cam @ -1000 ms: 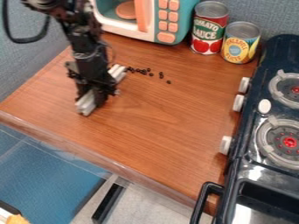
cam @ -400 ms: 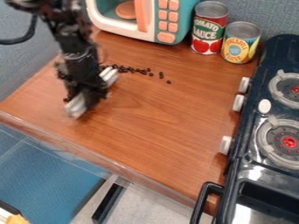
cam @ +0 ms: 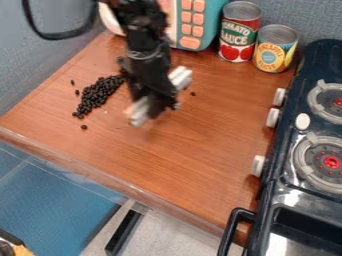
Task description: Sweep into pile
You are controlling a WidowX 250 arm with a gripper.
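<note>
Counter (cam: 194, 150), seen at a slant: the top was of reddish-brown wood grain, with a pale, glossy front edge (cam: 127, 188). A narrow, slanting heap of small black beans (cam: 97, 94) lay on the left part. Single beans lay near the heap, on its left and toward the front edge; another lay well apart to the right. At the back stood a microwave (cam: 215, 22), with a red can (cam: 239, 32) and a yellow can (cam: 274, 49) upright to its right.
</note>
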